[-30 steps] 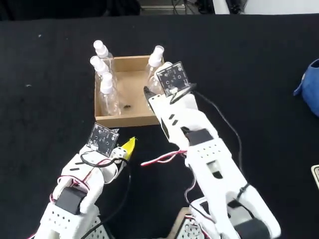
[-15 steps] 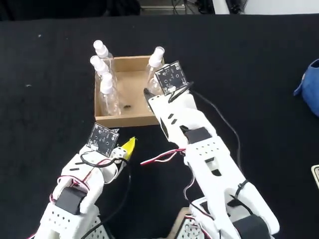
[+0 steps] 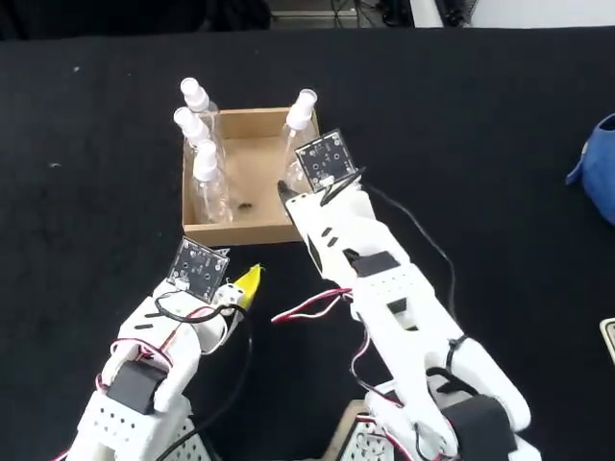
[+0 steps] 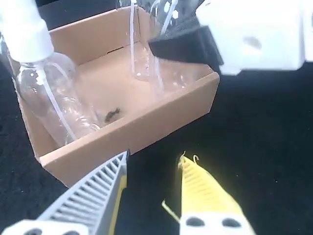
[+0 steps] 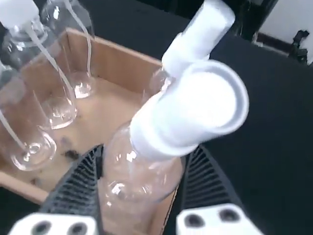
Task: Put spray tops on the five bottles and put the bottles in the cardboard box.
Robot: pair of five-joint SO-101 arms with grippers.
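Note:
The cardboard box (image 3: 240, 231) stands on the black table. Three clear bottles with white spray tops stand along one side of it (image 3: 205, 171), and another bottle (image 3: 299, 115) is in the far corner. Over the box's other side, my right gripper (image 3: 293, 184) is shut on a tilted clear bottle (image 5: 142, 181) fitted with a white spray top (image 5: 190, 115); its base is down inside the box (image 5: 122, 58). My left gripper (image 3: 240, 283) hangs open just in front of the box's front wall (image 4: 146, 125), with nothing between its fingers (image 4: 195, 186).
A blue object (image 3: 598, 173) lies at the table's right edge, with a pale object (image 3: 609, 336) further down that edge. A small dark speck (image 3: 246, 205) sits on the box floor. Black table stretches to the left and right of the box.
The right arm has lowered slightly with the bottle still in its gripper. The left arm has stayed still.

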